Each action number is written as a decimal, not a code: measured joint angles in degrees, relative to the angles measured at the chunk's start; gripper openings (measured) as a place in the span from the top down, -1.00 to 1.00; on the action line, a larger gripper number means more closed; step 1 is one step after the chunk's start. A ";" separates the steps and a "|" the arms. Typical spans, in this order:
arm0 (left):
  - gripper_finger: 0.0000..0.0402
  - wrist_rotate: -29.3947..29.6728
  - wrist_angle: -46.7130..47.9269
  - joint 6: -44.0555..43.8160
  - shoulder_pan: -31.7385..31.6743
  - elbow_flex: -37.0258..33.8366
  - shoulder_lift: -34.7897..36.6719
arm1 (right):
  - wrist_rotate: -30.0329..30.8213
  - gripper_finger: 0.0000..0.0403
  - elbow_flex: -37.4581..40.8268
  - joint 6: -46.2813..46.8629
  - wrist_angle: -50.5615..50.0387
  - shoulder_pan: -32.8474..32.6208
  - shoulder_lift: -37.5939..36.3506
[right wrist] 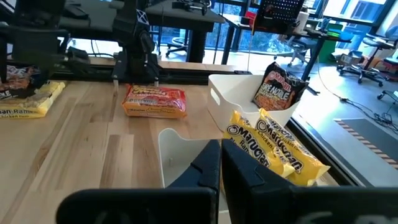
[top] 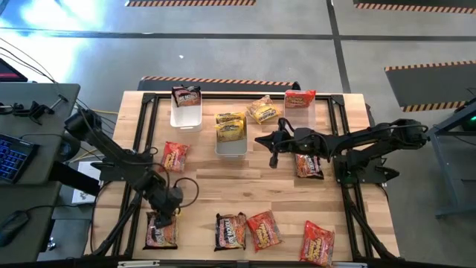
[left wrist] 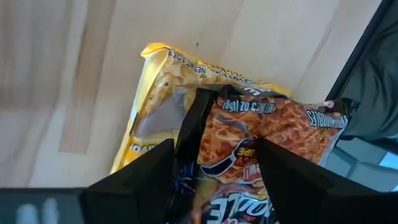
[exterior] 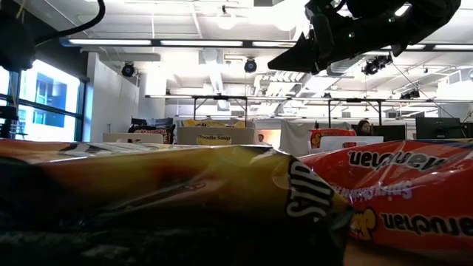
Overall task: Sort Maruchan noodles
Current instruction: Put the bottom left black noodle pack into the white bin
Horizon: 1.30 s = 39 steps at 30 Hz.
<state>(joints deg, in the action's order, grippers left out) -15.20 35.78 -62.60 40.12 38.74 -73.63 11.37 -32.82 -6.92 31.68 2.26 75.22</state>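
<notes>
The yellow packets [right wrist: 277,146] standing in the middle bin [right wrist: 186,152] read "Maruchan", and a dark packet [right wrist: 278,90] in the bin beside it reads "Noodle". Red packets [exterior: 399,199] near the table's front edge carry the same Maruchan name. The left gripper [left wrist: 214,171] hangs spread wide over a dark packet on a yellow one [left wrist: 155,106] at the front left corner, gripping neither. The right gripper [right wrist: 221,165], fingers pressed together and empty, hovers just beside the middle bin.
</notes>
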 joint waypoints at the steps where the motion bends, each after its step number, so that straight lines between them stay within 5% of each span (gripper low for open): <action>1: -0.04 -0.14 -0.16 0.43 0.12 0.10 -0.27 | -0.13 1.00 0.00 0.00 0.14 0.00 0.00; 15: 0.95 3.72 -0.98 7.65 -0.40 -0.07 3.39 | -2.44 0.98 -1.33 7.34 0.25 -0.04 0.00; 22: 0.99 11.34 -1.68 11.24 -3.56 -0.07 8.11 | -6.31 0.55 -3.99 19.47 -4.46 -4.07 2.99; 31: 1.00 24.59 -9.28 20.44 -8.93 -0.07 11.07 | -7.40 -0.24 -15.78 31.44 -3.51 -11.77 21.56; 39: 1.00 30.06 -19.57 31.98 -10.54 -0.07 11.04 | -8.71 -0.42 -29.11 29.13 -3.13 -14.28 34.14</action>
<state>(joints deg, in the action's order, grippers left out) 14.86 16.20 -30.62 29.58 38.68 -62.59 2.66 -61.93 22.21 28.54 -12.02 109.36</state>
